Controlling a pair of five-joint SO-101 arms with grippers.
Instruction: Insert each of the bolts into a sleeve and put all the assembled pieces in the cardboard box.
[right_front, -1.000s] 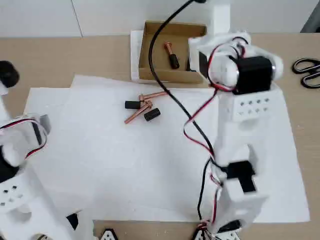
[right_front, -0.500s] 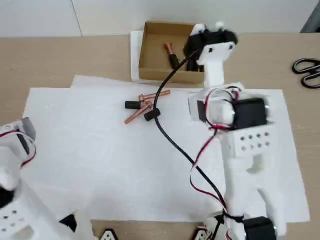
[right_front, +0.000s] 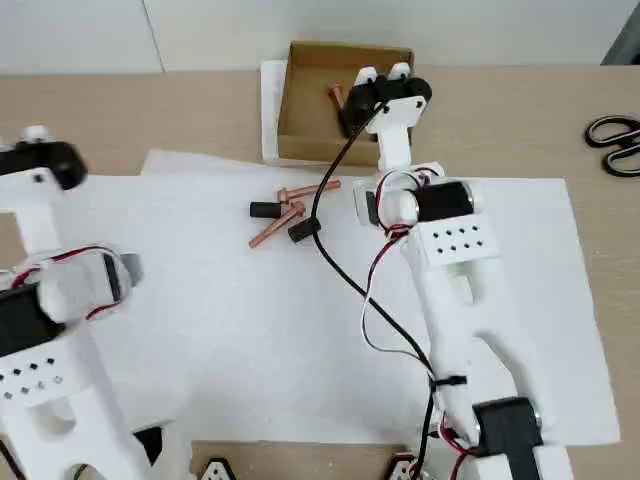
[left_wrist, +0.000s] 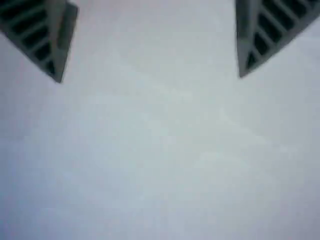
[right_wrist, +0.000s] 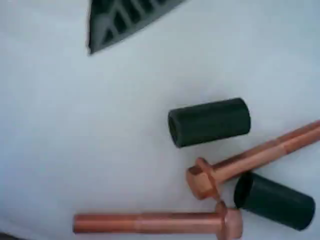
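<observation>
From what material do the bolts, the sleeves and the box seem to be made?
The bolts look like metal with a copper-coloured, slightly glossy finish. The sleeves are matte black, perhaps rubber or plastic; the look leaves it open. The cardboard box is plain brown cardboard, matte, with thin walls.

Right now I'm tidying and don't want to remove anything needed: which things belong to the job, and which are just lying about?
Job: two loose bolts, two black sleeves, cardboard box, assembled pieces inside it.
Lying about: scissors, white paper sheet under the parts.
</observation>
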